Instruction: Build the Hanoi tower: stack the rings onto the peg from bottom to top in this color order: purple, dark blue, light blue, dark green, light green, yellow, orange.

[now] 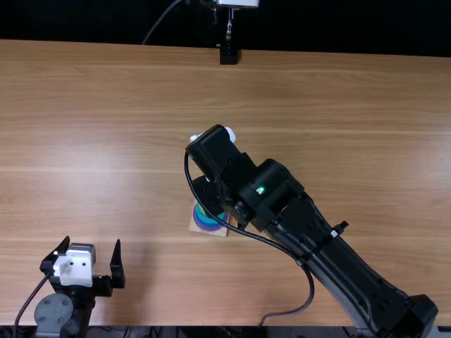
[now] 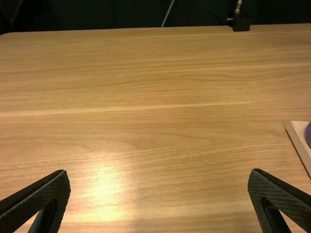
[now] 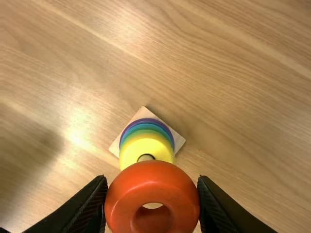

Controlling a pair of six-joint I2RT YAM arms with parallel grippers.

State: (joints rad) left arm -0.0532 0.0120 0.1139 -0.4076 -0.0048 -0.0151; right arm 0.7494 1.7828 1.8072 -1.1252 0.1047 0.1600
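The right gripper is holding the orange ring. Its two fingers are pressing on the ring, one on each side. In the right wrist view, the orange ring is covering the near edge of the yellow ring. I cannot tell if those two rings are touching.

The peg is standing on a square wooden base, and it is wearing a pile of rings. The yellow ring is sitting on top, and the tip of the peg is showing in its hole. Under it, green and blue edges are peeking out. The purple ring is lying at the bottom, and it is looking the widest. I cannot tell how many green and blue rings are hiding there.

The base is resting on the wooden table, near the middle, and the right arm is leaning over it. The left gripper is waiting over the near left part of the table. Its fingers are standing wide apart, and they are holding nothing. A small black stand is sitting at the far edge of the table.
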